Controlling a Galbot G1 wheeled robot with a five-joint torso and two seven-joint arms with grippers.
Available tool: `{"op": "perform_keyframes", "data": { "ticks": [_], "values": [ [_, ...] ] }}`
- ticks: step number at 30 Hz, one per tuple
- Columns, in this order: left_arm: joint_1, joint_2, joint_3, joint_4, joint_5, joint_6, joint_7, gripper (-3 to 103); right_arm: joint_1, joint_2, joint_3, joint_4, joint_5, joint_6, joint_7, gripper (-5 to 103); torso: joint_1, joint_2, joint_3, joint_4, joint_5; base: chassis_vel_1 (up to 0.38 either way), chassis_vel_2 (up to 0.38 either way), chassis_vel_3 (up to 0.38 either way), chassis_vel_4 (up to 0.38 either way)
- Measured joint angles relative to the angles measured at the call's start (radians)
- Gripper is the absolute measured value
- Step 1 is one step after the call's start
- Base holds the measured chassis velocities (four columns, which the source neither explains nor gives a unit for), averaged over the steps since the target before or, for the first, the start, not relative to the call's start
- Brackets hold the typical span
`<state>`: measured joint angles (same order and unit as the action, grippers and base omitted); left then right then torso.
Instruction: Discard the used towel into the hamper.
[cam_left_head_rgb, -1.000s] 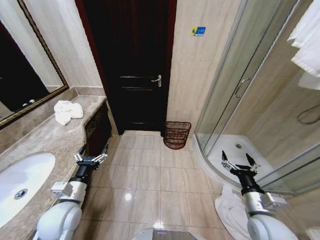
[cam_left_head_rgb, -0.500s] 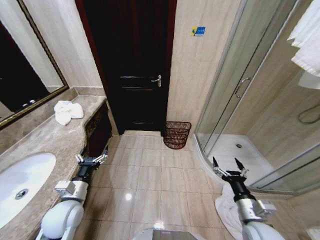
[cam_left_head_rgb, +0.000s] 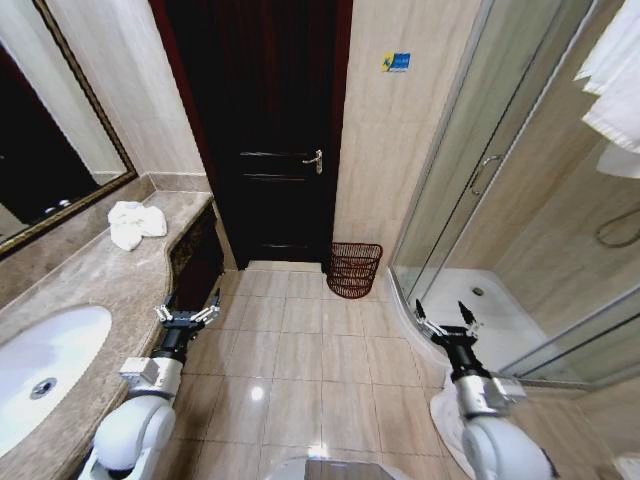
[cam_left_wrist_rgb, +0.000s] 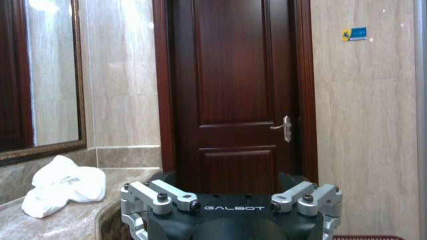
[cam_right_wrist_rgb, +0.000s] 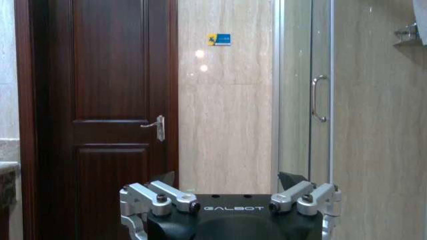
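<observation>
Head view. The left gripper hangs above the floor tiles just off the vanity edge, fingers spread wide, nothing between them. The right gripper hangs near the shower base, likewise spread wide and empty. A crumpled white towel lies on the marble surface, ahead of the left gripper and out to its left, well apart from it. A second white cloth lies on the floor behind and below the right gripper; which of the two is the used towel cannot be told. The hamper stands on the floor against the wall beside the dark door, ahead of both grippers and between their lines, well apart from each. It is a dark reddish-brown open wire basket, wider at the rim, and looks empty.

Left wrist view. The towel shows as a loose, soft heap with raised folds. Judged light, limp and non-slip; a pinch on a high fold near its middle should hold, though trailing ends may drag.

Right wrist view. The door and glass shower screen stand ahead of the open fingers.
</observation>
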<state>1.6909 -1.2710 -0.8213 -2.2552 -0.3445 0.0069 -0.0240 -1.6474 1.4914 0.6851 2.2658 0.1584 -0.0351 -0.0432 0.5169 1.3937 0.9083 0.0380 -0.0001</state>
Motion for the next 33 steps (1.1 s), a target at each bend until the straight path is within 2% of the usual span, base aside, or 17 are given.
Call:
{"op": "perform_keyframes", "data": {
  "ticks": [2,11,20,33],
  "values": [
    [0.010,-0.003,-0.003,-0.011,0.001,-0.008,-0.001,100,-0.005,0.005,-0.005,0.015,0.000,-0.020,-0.007,100,0.000,0.000,0.000,-0.0003,-0.0001,0.000,0.000,0.000,0.000],
    [0.017,-0.028,-0.011,-0.014,0.013,-0.038,-0.001,100,0.014,0.020,-0.007,0.012,-0.019,-0.029,-0.017,100,0.000,0.000,0.000,0.0000,0.0000,0.000,0.000,0.000,0.000],
    [0.021,-0.030,-0.017,-0.001,0.009,-0.068,0.005,100,-0.032,0.080,0.005,0.016,-0.058,0.035,-0.055,100,0.000,0.000,0.000,-0.0003,0.0001,0.000,0.000,0.000,0.000],
    [0.032,-0.044,0.002,0.000,0.041,-0.083,0.014,100,-0.014,0.089,0.002,0.059,-0.076,-0.005,-0.055,100,0.000,0.000,0.000,-0.0001,0.0000,0.000,0.000,0.000,0.000]
  ]
}}
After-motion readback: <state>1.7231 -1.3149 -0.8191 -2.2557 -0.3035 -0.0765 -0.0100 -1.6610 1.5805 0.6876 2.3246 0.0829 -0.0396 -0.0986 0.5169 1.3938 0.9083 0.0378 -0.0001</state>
